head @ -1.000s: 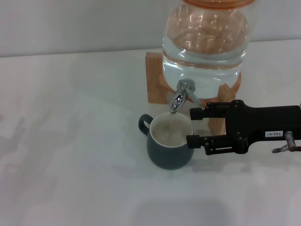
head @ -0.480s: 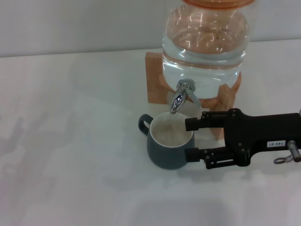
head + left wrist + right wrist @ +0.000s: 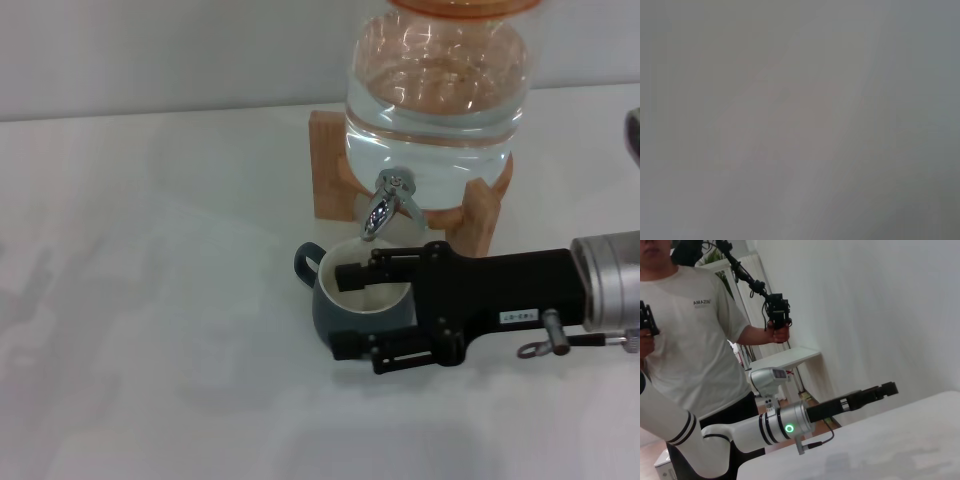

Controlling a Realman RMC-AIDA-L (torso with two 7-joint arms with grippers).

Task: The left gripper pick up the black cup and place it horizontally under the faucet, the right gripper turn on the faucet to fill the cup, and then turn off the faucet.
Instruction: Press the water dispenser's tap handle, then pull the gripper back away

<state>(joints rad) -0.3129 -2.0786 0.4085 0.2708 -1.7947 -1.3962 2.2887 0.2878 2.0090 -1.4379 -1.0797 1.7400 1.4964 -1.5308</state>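
The dark grey-green cup (image 3: 338, 322), cream-white inside, stands upright on the white table under the faucet (image 3: 383, 207), its handle to the left. The faucet is on the glass water jar (image 3: 435, 95), which rests on a wooden stand (image 3: 328, 170). No water stream shows. My right gripper (image 3: 345, 310), on the black arm with the white label, reaches in from the right and is open. One finger lies over the cup's mouth, the other in front of its near wall. My left gripper (image 3: 887, 388), on the silver-white arm with a green light, shows only in the right wrist view, held away from the cup.
The white table (image 3: 150, 300) stretches to the left of the cup and in front of it. A wall runs behind the jar. In the right wrist view a person (image 3: 690, 325) stands holding hand controllers beyond the left arm. The left wrist view shows only plain grey.
My right gripper has moved left and nearer, from beside the cup's right side to straddling its near wall. The arm's silver wrist section has come into view. The cup has not moved.
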